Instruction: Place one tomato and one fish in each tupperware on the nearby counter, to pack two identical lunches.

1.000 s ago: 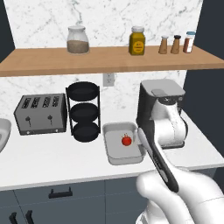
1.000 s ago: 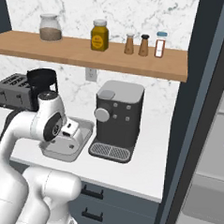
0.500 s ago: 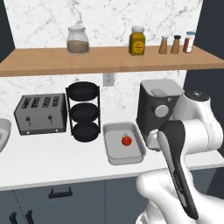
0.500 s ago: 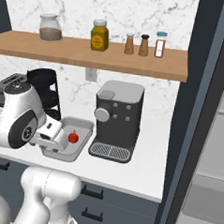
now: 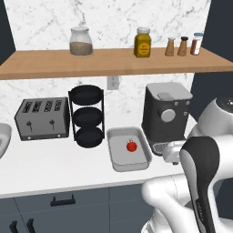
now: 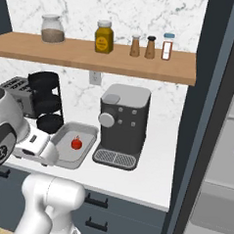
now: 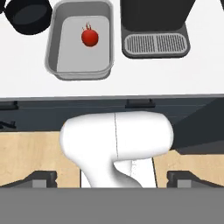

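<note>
Red and glossy, one small round tomato sits inside a shallow light-grey plastic tupperware tray with rounded corners, a little toward the tray's far end and clear of its walls. The tray rests on the flat white counter above dark blue-grey drawers with black bar handles. Just to its right stands a dark grey coffee machine with a slotted drip grille, and to its left a black three-tier round rack, then a grey slotted toaster further along. A wooden shelf overhead carries jars and small shakers. From the hand view, the gripper hangs well back from the counter edge, over the wooden floor, its two dark fingertips spread far apart with nothing between them.
</note>
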